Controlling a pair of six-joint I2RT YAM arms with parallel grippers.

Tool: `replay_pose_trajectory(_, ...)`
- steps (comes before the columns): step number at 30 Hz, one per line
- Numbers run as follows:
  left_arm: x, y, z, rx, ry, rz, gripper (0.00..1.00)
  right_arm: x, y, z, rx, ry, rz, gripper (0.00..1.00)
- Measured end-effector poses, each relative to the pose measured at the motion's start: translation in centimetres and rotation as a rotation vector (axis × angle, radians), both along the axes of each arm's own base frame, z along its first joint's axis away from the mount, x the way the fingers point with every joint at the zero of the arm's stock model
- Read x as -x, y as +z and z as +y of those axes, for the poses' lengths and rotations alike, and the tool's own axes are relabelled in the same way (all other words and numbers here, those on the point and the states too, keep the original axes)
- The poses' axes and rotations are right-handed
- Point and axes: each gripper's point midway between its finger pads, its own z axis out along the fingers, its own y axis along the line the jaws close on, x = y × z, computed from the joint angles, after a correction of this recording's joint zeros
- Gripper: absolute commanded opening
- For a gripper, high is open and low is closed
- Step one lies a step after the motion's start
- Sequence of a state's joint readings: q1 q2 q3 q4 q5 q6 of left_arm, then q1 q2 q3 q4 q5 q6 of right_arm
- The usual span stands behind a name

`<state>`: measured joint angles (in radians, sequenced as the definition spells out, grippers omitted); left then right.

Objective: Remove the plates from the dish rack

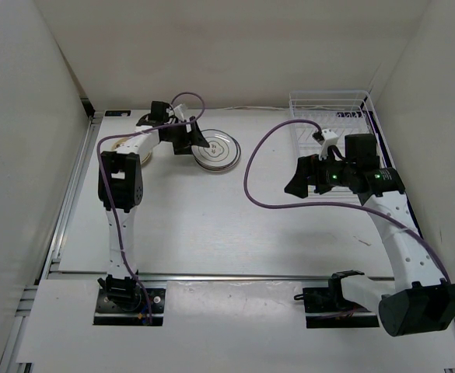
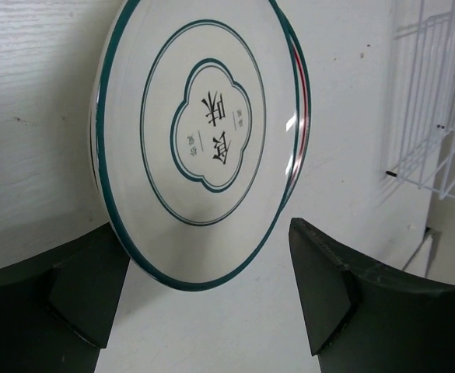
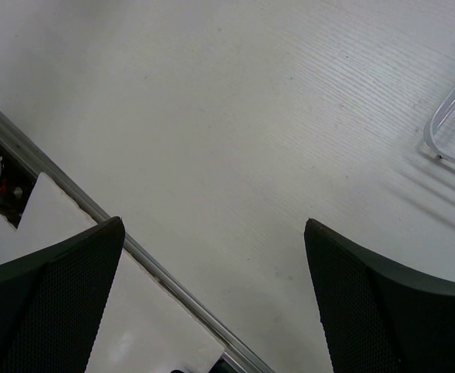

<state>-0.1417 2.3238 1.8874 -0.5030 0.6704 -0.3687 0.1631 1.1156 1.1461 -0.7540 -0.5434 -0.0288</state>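
The large white plate (image 1: 215,150) lies on another plate at the back centre, grey-ring face up. In the left wrist view the plate (image 2: 204,140) shows dark green rings and a printed mark. My left gripper (image 1: 198,142) is open at the plate's left rim. In its wrist view the gripper (image 2: 211,287) has the rim reaching between the spread fingers, untouched. Small cream plates (image 1: 124,148) lie stacked at the far left, partly hidden by the left arm. The white wire dish rack (image 1: 332,116) stands at the back right. My right gripper (image 1: 294,185) is open and empty, in front of the rack.
White walls close in the table on three sides. A metal rail (image 1: 71,194) runs along the left edge. Purple cables (image 1: 250,171) arc over the table beside each arm. The rack's corner shows in the right wrist view (image 3: 453,124) and its wires in the left wrist view (image 2: 437,101).
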Motion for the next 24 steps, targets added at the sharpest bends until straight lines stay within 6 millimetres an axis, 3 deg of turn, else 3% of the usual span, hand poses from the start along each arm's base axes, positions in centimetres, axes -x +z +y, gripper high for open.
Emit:
replay_pose_trajectory(16,-0.1,-0.4,2.5,-0.268,0.102,-0.049,0.93,-0.2,0.2,0.1,-0.013,-0.010,0.009,0.99)
replay_pose_trajectory(18,0.1,-0.4,3.2,-0.304,0.122,-0.049,1.00,-0.4,0.0,0.0,-0.006,-0.019,0.008,0.99)
replay_pose_trajectory(21,0.5,0.4,4.6,-0.371,0.154,-0.065,1.00,-2.1,-0.2,-1.0,0.048,-0.080,-0.003,0.99)
replay_pose_trajectory(24,0.7,3.6,6.4,-0.450,0.198,-0.136,1.00,-5.4,0.3,-3.3,0.117,-0.198,-0.052,0.99)
